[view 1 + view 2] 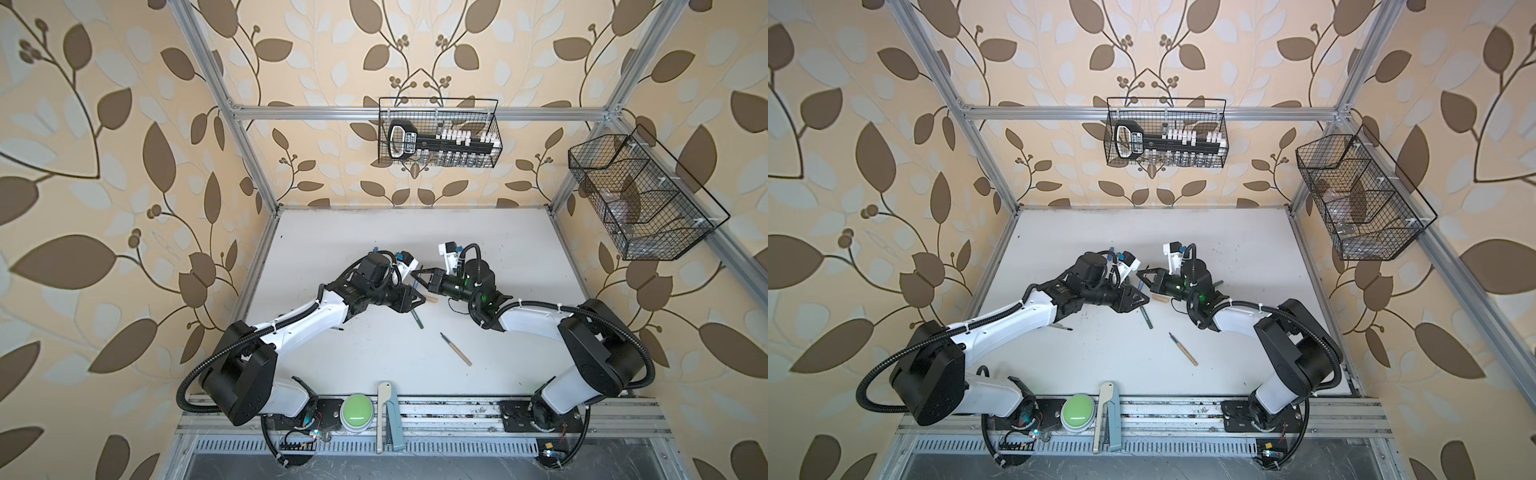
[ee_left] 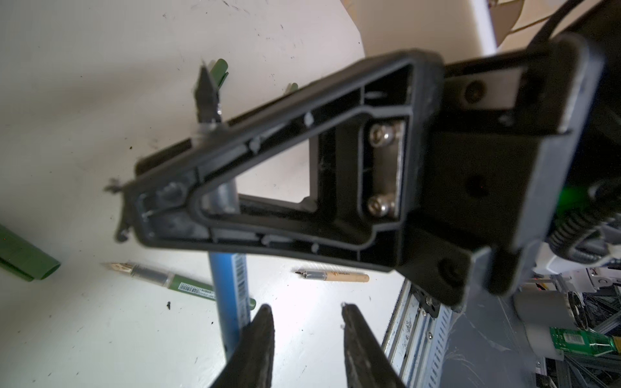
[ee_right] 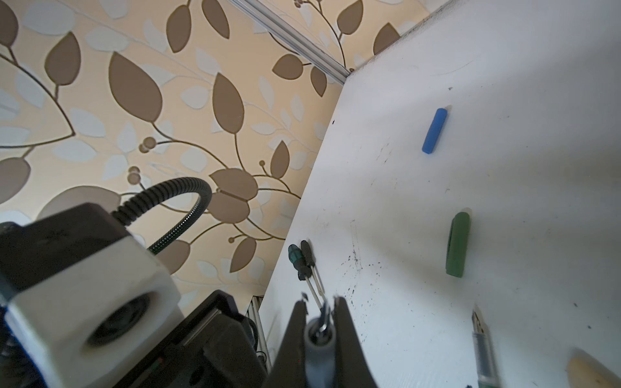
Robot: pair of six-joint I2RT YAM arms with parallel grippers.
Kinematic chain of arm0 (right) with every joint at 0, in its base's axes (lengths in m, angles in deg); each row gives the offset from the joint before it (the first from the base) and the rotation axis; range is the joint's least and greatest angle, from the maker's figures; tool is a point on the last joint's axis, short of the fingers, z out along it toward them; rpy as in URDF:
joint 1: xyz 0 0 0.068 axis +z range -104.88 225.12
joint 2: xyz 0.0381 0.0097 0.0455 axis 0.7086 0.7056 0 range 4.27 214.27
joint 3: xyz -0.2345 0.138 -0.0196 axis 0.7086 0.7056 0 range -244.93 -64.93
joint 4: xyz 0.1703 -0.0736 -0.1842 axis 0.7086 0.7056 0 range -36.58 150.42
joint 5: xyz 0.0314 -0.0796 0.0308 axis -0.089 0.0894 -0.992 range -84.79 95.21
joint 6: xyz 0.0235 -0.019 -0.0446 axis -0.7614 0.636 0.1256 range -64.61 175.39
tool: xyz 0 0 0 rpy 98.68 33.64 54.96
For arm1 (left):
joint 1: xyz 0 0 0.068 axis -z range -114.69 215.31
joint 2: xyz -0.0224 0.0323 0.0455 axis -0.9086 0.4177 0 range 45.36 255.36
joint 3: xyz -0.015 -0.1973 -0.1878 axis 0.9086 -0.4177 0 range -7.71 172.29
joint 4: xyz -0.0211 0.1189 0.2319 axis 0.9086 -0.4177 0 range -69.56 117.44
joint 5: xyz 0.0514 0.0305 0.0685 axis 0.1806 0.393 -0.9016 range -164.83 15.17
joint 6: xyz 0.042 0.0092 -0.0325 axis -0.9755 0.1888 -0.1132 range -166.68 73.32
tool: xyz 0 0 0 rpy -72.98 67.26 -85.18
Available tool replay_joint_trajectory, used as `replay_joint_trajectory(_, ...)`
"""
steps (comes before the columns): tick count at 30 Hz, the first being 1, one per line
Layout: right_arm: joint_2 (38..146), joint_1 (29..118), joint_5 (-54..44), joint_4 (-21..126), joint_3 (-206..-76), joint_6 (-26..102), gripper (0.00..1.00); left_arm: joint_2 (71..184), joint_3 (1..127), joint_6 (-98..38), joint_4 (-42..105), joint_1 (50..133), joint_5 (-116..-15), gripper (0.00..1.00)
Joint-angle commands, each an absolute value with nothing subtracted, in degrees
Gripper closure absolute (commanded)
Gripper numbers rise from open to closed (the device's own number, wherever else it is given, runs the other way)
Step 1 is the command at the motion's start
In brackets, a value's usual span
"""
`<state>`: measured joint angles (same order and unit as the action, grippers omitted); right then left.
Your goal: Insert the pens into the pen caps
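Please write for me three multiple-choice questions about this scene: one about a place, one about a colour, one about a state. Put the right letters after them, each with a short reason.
1. Where is the tan pen?
A. In a cup.
B. Flat on the table, touching nothing else.
C. Hanging from a hook.

2. What colour is the pen in the right end effector?
A. Tan.
B. Red.
C. Blue.

3. In what state is the left end effector?
A. Open, with nothing between its fingers.
B. Shut on a red cap.
C. Shut on the tan pen.

Answers:
1 B: both top views show it lying alone on the white surface.
2 C: in the left wrist view the blue pen runs up into its shut fingers.
3 A: bare table shows in the gap between its fingers.
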<state>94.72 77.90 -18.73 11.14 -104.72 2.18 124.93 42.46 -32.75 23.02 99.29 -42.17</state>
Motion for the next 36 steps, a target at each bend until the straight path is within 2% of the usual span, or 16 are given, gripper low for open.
replay_joint_trajectory(1, 92.06, 78.14, -18.74, 14.34, -104.35, 4.11, 1.00, 124.51, 40.99, -32.07, 24.44, 96.73, -41.76, 0.62)
replay_joint_trajectory(11, 83.79, 76.41, -15.04, 26.73, -104.31, 9.89, 1.00, 119.76, 39.47, -33.48, 22.58, 93.28, -42.21, 0.54)
replay_joint_trajectory(20, 83.56, 76.75, -16.32, 20.81, -102.96, 7.52, 1.00, 121.84, 38.32, -29.08, 31.45, 93.13, -29.75, 0.44)
replay_joint_trajectory(28, 85.98, 76.74, -17.21, 17.70, -103.03, 6.26, 1.00, 117.57, 37.14, -30.79, 29.04, 93.13, -29.55, 0.40)
replay_joint_trajectory(36, 91.03, 78.69, -20.39, 9.57, -105.09, 2.79, 1.00, 121.12, 38.00, -29.36, 30.70, 93.22, -26.32, 0.40)
